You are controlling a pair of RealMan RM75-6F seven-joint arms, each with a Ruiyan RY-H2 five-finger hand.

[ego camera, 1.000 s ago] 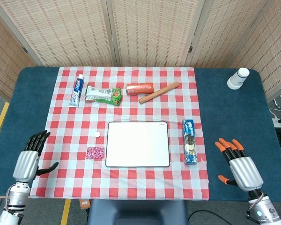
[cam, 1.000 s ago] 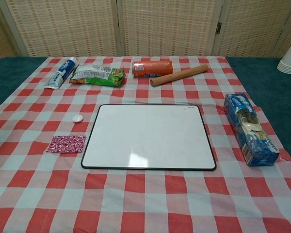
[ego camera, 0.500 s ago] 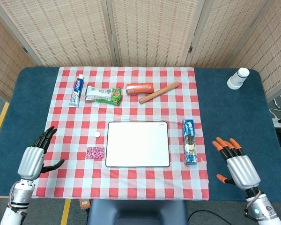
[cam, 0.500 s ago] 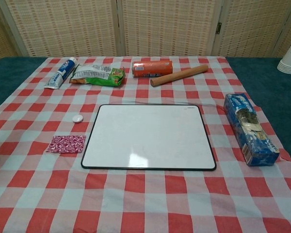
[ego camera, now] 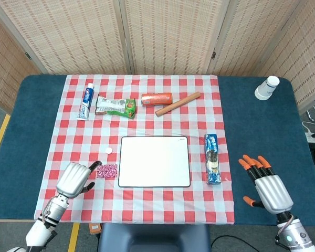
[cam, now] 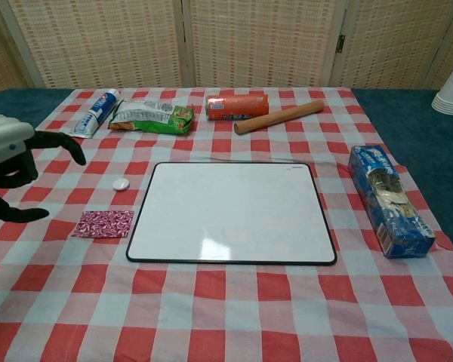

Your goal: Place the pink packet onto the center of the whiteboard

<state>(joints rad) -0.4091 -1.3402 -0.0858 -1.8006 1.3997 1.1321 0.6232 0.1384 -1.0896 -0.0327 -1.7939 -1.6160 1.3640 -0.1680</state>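
The pink packet [ego camera: 107, 170] [cam: 103, 224] lies flat on the checked cloth just left of the whiteboard [ego camera: 154, 161] [cam: 232, 212], which is bare. My left hand [ego camera: 76, 178] [cam: 15, 166] hovers right beside the packet on its left, fingers apart and curved, holding nothing; its fingertips [ego camera: 96, 166] are close to the packet's left edge. My right hand [ego camera: 266, 185] rests open over the blue table at the front right, far from the packet, and shows only in the head view.
A small white cap [ego camera: 109, 150] [cam: 121, 183] lies behind the packet. A blue biscuit pack [ego camera: 212, 158] [cam: 389, 200] lies right of the board. Toothpaste [ego camera: 86, 101], green snack bag [ego camera: 115, 105], orange tube [ego camera: 157, 98] and wooden rod [ego camera: 177, 104] line the back; cups [ego camera: 266, 87] stand far right.
My left hand has swung in from the table's left edge toward the packet and now shows in the chest view. The right hand has barely moved. The packet has stayed put.
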